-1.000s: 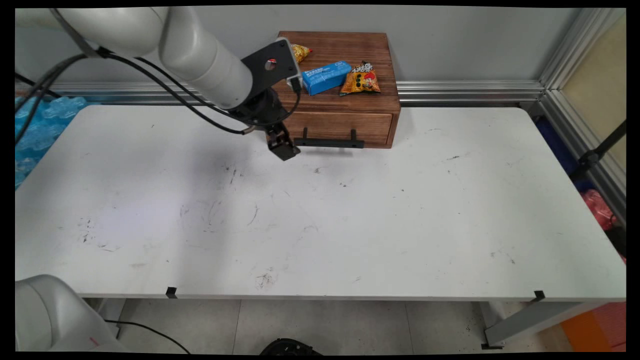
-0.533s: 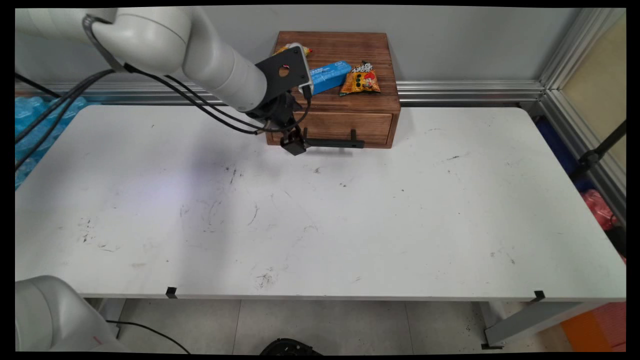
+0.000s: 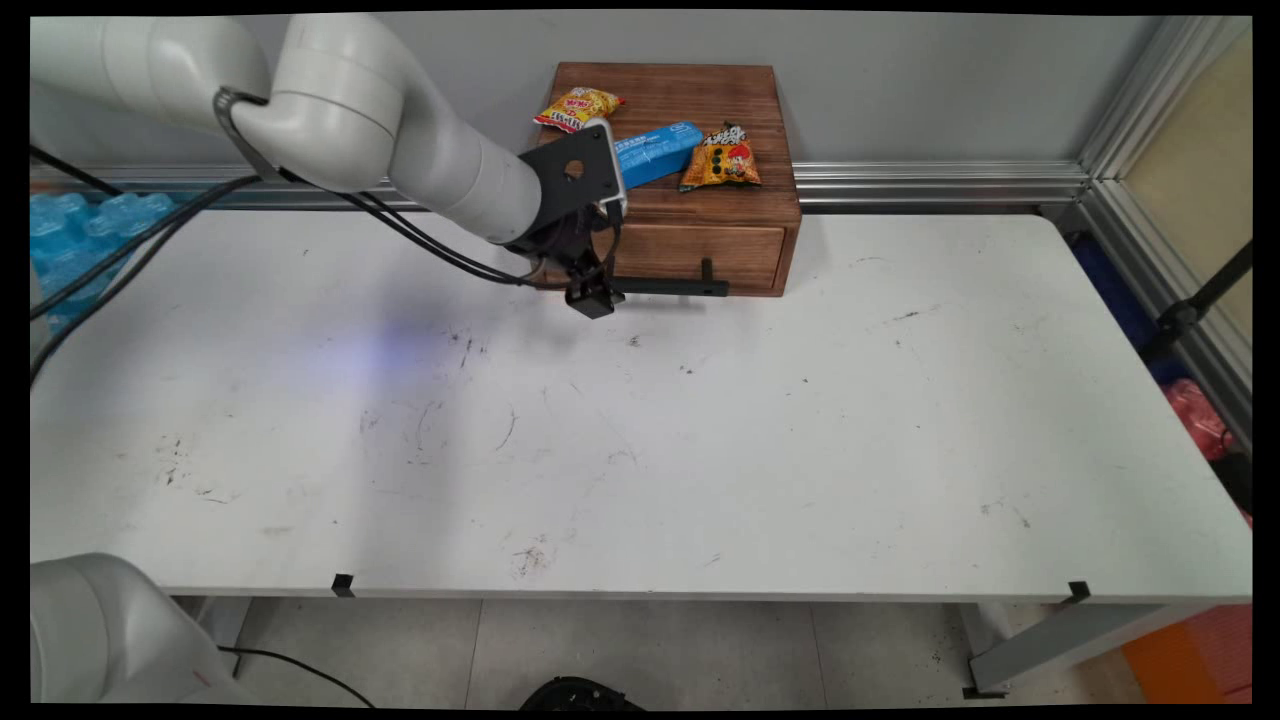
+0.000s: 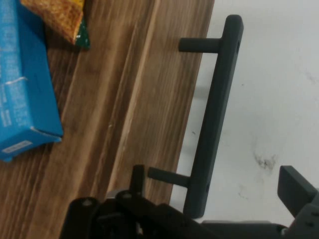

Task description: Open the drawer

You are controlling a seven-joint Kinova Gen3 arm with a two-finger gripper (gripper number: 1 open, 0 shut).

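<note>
The gripper (image 3: 592, 299) hung at the left end of the black handle bar (image 3: 668, 287) on the front of the wooden drawer box (image 3: 690, 215), low over the white table (image 3: 640, 420). In the hand view its fingers (image 4: 296, 188) were spread, one on the box side of the bar and one on the table side, with the end of the bar (image 4: 212, 124) lying between them; whether either finger touched the bar, I could not tell. The drawer front appeared closed. On the box top beyond the fingers lay a blue carton (image 3: 655, 153), partly hidden by the wrist, with a yellow snack packet (image 3: 577, 107) to one side and an orange snack packet (image 3: 722, 159) to the other.
</note>
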